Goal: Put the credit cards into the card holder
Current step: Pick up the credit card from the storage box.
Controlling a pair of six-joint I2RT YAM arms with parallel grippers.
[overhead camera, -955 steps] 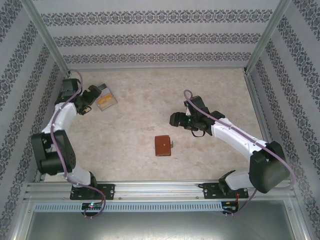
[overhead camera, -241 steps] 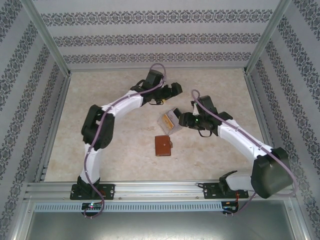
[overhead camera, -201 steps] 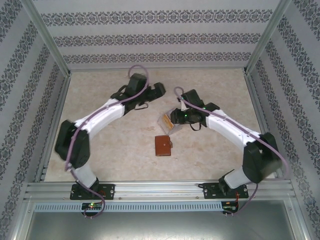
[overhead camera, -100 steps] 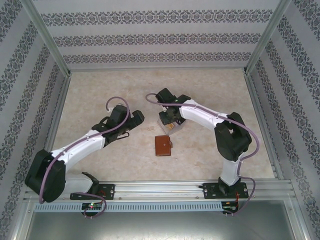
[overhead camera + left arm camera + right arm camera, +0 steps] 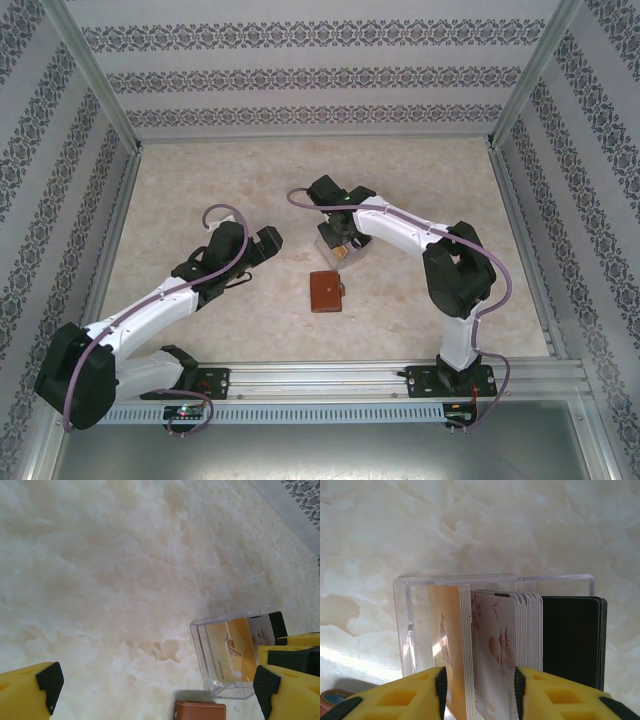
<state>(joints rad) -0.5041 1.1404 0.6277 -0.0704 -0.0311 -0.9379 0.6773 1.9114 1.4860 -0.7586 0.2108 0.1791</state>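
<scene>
Marbled cream surface [image 5: 200, 180] is lit evenly under both arms. The left arm has been drawn back to just left of the case it hovered by a second ago. The left claw [image 5: 157, 690] is spread wide and empty. The right arm has been swung inward, and the right claw [image 5: 335, 228] is now set at the clear case [image 5: 340, 248] near the middle of the surface. Just nearer than the case, the card holder [image 5: 326, 291] lies shut and untouched. The credit cards [image 5: 490, 645] are packed on edge inside the case in tan, white and black. The right claw's jaws are held narrowly apart over the tan and first white cards. Whether anything is gripped cannot be told. The case is judged handed across, so drawing out a card comes next. No card has yet been stowed.
</scene>
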